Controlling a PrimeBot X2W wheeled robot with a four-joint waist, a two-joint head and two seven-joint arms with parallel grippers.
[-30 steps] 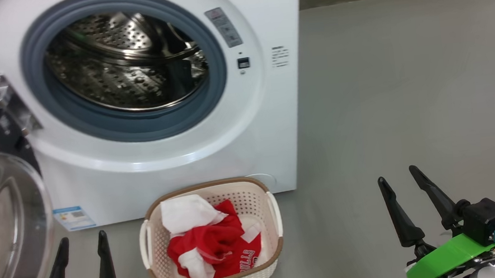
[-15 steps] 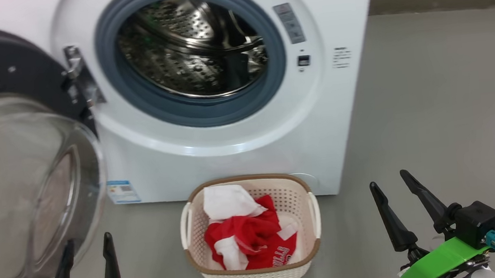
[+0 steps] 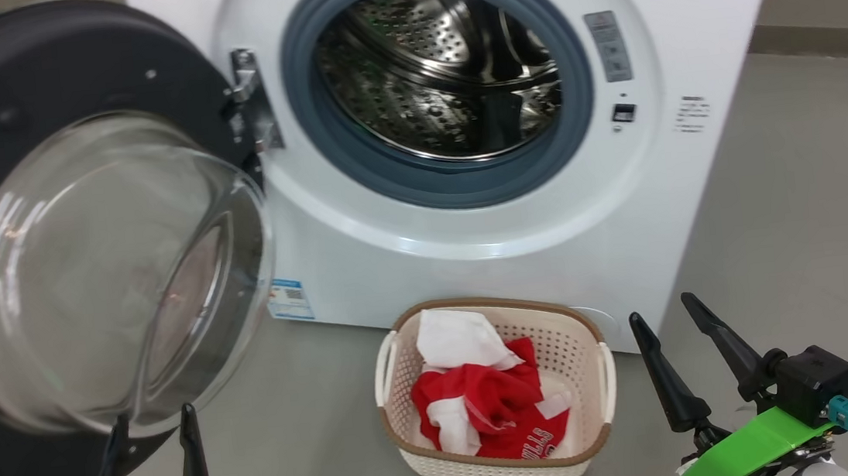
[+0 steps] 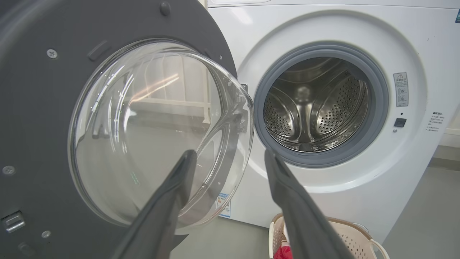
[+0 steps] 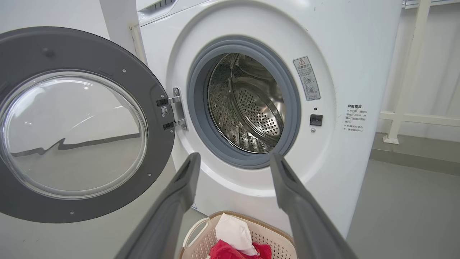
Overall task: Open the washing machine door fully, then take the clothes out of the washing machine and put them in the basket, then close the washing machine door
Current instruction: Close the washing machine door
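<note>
The robot's head has turned left. The door [image 3: 6, 99] stands wide open at near left, and the clothes [image 3: 495, 410] lie in the basket [image 3: 477, 304] before the washing machine [image 3: 488, 255]. The left gripper [image 3: 154, 413] and right gripper [image 3: 660, 306] are spread wide, holding nothing. To close it well, I'd push the door's left rim, not the glass, until it latches.

Not much you can actually read here. The clothes [image 3: 499, 409] in the basket [image 3: 477, 304] have white lettering [image 3: 534, 439] on the red fabric. It's tilted up to the right, looks like "ULLS", and sits left of the right pincer [image 3: 660, 307] and lower than its tips.

On the washing machine [image 3: 473, 264], well above that pincer, there's a grey sticker [image 5: 306, 78] with a warning triangle, print too tiny to read. A small printed text block [image 5: 355, 118] just right of it is unreadable too. The blue-and-white label [image 3: 290, 299], up and right of the left pincer [image 3: 154, 413], is too small as well.
</note>
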